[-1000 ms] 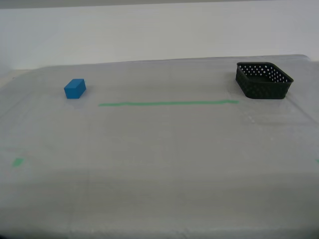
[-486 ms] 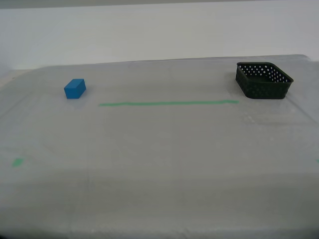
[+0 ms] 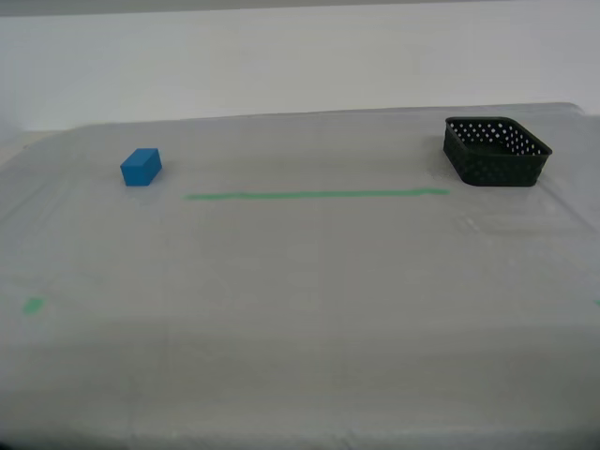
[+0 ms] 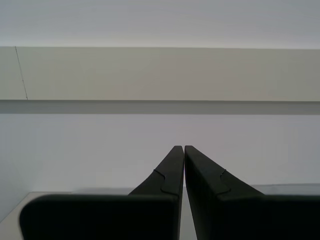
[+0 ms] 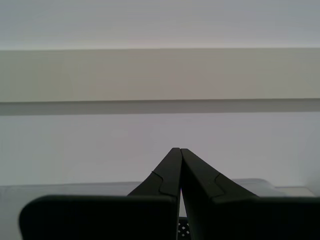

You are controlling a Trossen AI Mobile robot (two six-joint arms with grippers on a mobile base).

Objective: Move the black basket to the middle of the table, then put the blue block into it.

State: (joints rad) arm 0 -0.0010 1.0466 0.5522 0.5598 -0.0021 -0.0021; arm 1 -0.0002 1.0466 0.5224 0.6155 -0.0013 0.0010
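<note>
and here we are at the very start of the job, by the look of it: nothing on the table has been touched. in the exterior view the black basket sits far out at about two o'clock from the table's middle, near the far edge and just past one end of the green tape line. the blue block rests alone at about ten o'clock, well apart from the basket, beyond the line's other end. a small green tape bit lies down at eight o'clock.

no arm shows in the exterior view at all. my first gripper is clenched, tips pressed together on nothing, pointed out at the pale wall; a sliver of perforated black peeks beneath its fingers, likely the basket, so this arm seems the nearer one to it. my second gripper is closed too, empty, only a hairline gap between the tips, with the table edge just showing below.

so the step in hand: step one, shifting the basket, not yet begun. next move calls for the first gripper to open, drop toward the basket's near wall, pinch the rim and drag or lift it in toward the tape line's middle. block comes after.
</note>
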